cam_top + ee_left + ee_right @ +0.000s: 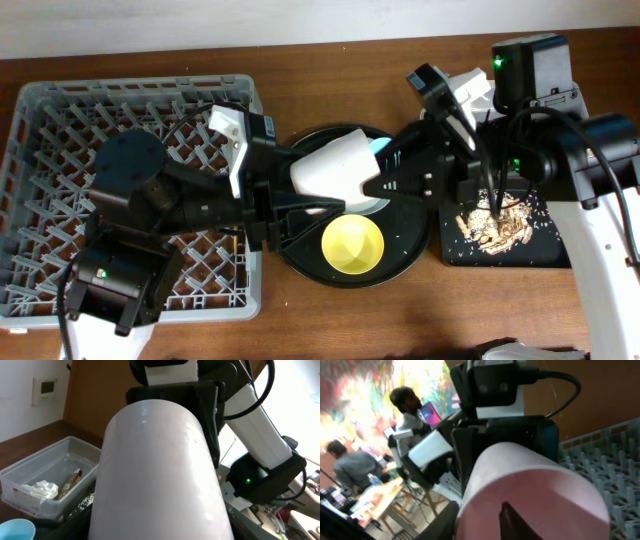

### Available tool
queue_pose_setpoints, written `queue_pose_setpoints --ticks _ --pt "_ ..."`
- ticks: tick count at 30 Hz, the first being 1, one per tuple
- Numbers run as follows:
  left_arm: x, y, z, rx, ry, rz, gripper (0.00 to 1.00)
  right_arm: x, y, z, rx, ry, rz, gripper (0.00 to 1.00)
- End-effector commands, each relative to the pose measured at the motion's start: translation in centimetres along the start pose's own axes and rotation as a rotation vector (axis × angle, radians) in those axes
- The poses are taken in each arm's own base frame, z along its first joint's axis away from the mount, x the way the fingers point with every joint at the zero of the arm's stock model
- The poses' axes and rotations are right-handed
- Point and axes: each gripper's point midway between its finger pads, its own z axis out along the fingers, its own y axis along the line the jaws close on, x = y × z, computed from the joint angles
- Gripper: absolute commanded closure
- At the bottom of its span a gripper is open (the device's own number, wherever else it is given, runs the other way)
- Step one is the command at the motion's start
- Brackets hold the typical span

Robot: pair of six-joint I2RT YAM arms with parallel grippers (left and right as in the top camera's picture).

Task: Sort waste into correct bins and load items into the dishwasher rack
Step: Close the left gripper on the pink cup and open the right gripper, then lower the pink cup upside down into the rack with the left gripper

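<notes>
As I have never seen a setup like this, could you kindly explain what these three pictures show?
Two robot arms work at a table. One picture looks down from above; the other two come from a camera on each wrist. The left gripper holds a small pink cup in the air, and the right gripper meets its open end. On the table lie a round black tray with a yellow bowl, a grey dishwasher rack and a rectangular black tray of food scraps.

Both arms reach inward, left tool [300,200] and right tool [382,184] facing each other, tips close.
</notes>
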Motion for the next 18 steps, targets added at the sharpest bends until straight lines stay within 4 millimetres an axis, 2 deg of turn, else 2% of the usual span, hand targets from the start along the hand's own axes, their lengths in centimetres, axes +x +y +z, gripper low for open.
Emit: queue_pose_setpoints --ticks 1,2,3,4,7,9,10,11,13,16,18 --pt "-0.3 -1.1 -0.2 0.002 -0.003 0.013 0.60 0.2 -1.6 -0.2 0.047 0.012 0.004 0.44" --pt "0.2 0.9 -0.6 -0.096 -0.002 -0.046 0.60 0.1 -1.9 -0.8 0.066 0.002 0.008 0.25" --pt "0.5 1.8 -1.0 -0.139 0.000 -0.074 0.60 0.0 -2.1 -1.1 0.078 -0.004 0.009 0.17" --pt "1.0 3.3 -1.8 -0.206 0.007 -0.108 0.60 -0.3 -2.6 -2.0 0.108 -0.019 0.010 0.01" --pt "3.3 8.6 -6.0 -0.476 0.020 -0.250 0.60 -0.4 -4.2 -4.3 0.218 -0.043 0.028 0.01" --pt "5.5 11.5 -9.2 -0.687 0.045 -0.354 0.60 1.1 -6.4 -5.3 0.362 0.010 0.091 0.01" --pt "7.9 13.5 -12.3 -0.882 0.085 -0.439 0.59 2.4 -7.9 -6.0 0.469 0.064 0.129 0.01" --pt "9.8 14.4 -14.6 -1.029 0.129 -0.495 0.60 3.3 -9.3 -6.9 0.568 0.112 0.138 0.01" --pt "12.3 15.0 -17.1 -1.182 0.209 -0.557 0.60 4.4 -10.5 -8.0 0.662 0.161 0.157 0.01" --pt "16.7 15.7 -20.3 -1.364 0.401 -0.677 0.60 5.5 -10.8 -8.5 0.705 0.197 0.206 0.01" --pt "18.8 16.6 -21.2 -1.417 0.513 -0.742 0.60 5.5 -10.8 -8.5 0.705 0.197 0.205 0.01"
